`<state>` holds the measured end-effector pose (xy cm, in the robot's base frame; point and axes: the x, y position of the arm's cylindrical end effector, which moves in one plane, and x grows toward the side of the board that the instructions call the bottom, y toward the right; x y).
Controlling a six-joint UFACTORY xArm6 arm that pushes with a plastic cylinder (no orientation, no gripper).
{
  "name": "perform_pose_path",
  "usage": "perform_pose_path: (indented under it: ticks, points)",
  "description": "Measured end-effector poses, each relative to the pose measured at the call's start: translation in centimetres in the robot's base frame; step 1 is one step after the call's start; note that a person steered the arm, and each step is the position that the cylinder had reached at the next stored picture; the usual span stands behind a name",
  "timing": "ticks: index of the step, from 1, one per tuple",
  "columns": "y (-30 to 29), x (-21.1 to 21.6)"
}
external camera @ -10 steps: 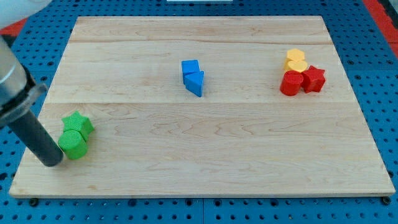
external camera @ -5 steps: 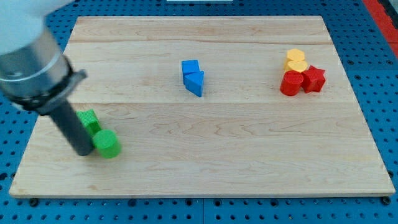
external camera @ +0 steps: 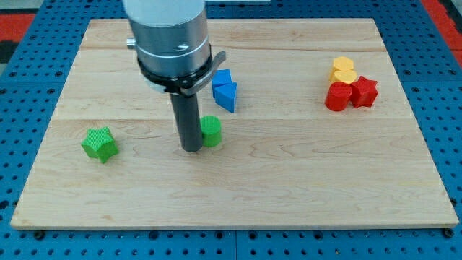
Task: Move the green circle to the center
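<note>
Wooden worktop (external camera: 289, 173). No hand fitted, so no open or closed state; rod tip (external camera: 192, 149) touches the green circle (external camera: 211, 131) from the view's left, near centre. Block probably light, rigid, slides easily; push flank squarely.

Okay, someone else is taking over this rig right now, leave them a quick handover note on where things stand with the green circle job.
My tip is down on the board, pressed against the view's left side of the green circle.
The green circle sits a bit left of the board's middle, just below the two blue blocks.
The green star is alone near the view's left edge.
The red blocks and yellow blocks are clustered at the view's right, out of the way.
Done: the circle is split from the star and most of the way over.
Left: a short push toward the view's right to centre it.
</note>
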<state>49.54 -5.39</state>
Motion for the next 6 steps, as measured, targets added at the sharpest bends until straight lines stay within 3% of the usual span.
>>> perform_pose_path:
  ticks: [3, 4, 6]
  points:
    - [5.5, 0.4]
    - [4.2, -1.8]
    - [0.6, -0.5]
